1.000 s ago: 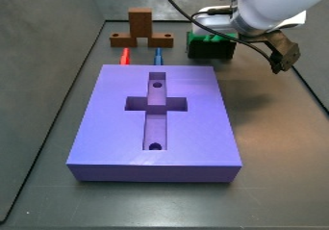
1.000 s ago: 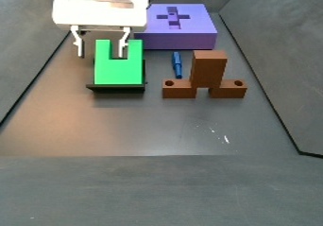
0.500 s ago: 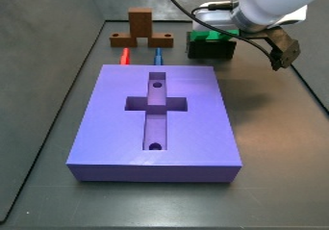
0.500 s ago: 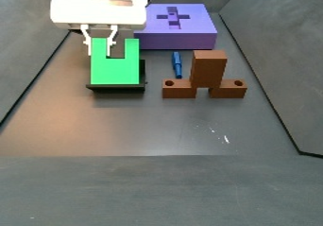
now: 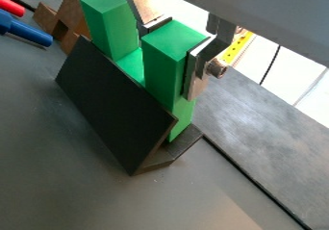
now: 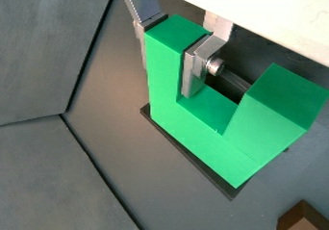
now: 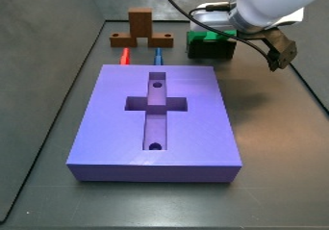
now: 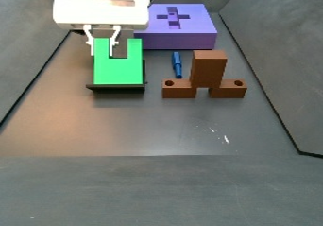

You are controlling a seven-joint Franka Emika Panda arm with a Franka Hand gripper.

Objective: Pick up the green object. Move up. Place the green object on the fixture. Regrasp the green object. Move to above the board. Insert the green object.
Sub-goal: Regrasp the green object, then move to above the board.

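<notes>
The green object [image 8: 116,71], a bright green U-shaped piece, rests tilted on the dark fixture [image 8: 113,87], left of the brown stand. My gripper [image 8: 105,43] is directly over it. In both wrist views the two silver fingers press on opposite faces of one upright prong [image 5: 167,70] [image 6: 174,80], so the gripper [image 5: 174,46] [image 6: 170,49] is shut on that prong. The other prong stands free beside it. The fixture shows as a dark wedge [image 5: 115,109] under the piece. The purple board [image 7: 154,118], with its cross-shaped recess, lies apart from them. The arm hides most of the green object [image 7: 210,46] in that side view.
A brown inverted-T-shaped wooden stand [image 8: 202,76] [image 7: 139,27] stands beside the fixture. A red peg [image 7: 123,54] and a blue peg [image 7: 158,54] lie between the stand and the board. Dark walls enclose the floor on both sides.
The fingers have closed in from a wide stance onto one prong of the green object. The arm and the piece have hardly shifted.
</notes>
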